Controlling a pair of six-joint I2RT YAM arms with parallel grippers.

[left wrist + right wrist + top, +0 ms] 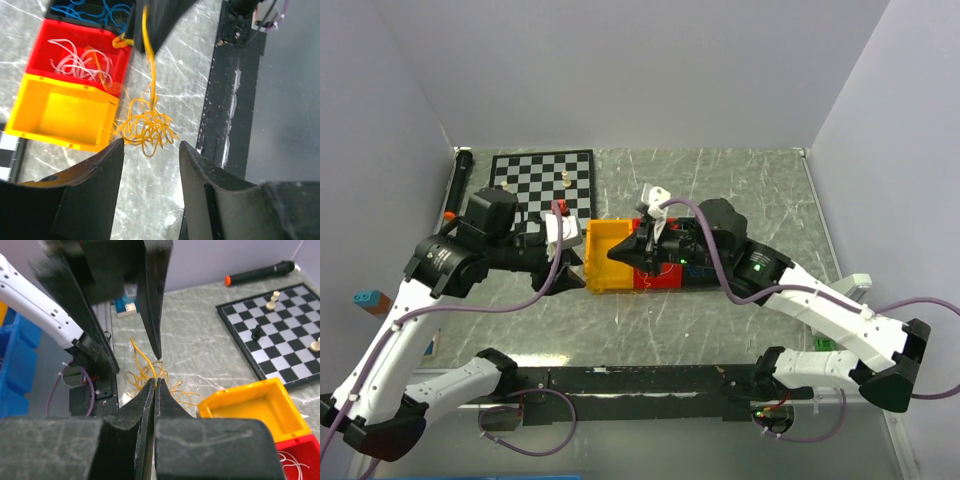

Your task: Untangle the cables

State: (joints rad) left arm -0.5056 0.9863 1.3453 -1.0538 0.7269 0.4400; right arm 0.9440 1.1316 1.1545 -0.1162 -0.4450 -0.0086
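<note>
A yellow cable (147,125) hangs in a curly tangle above the marble table beside the yellow bin (60,112). One strand rises from it to my right gripper (156,381), which is shut on that strand. In the top view the right gripper's fingertips sit over the middle of the yellow bin. My left gripper (150,147) stands open just short of the tangle, with nothing between its fingers. The red bin (80,60) holds white cables (82,62). Blue cables (95,10) lie in the dark bin to the right of it.
A chessboard (542,182) with a few pieces lies at the back left, with a black marker (457,185) along its left side. The black base rail (640,382) runs along the near edge. The left arm's fingers (152,295) hang close beside the right gripper.
</note>
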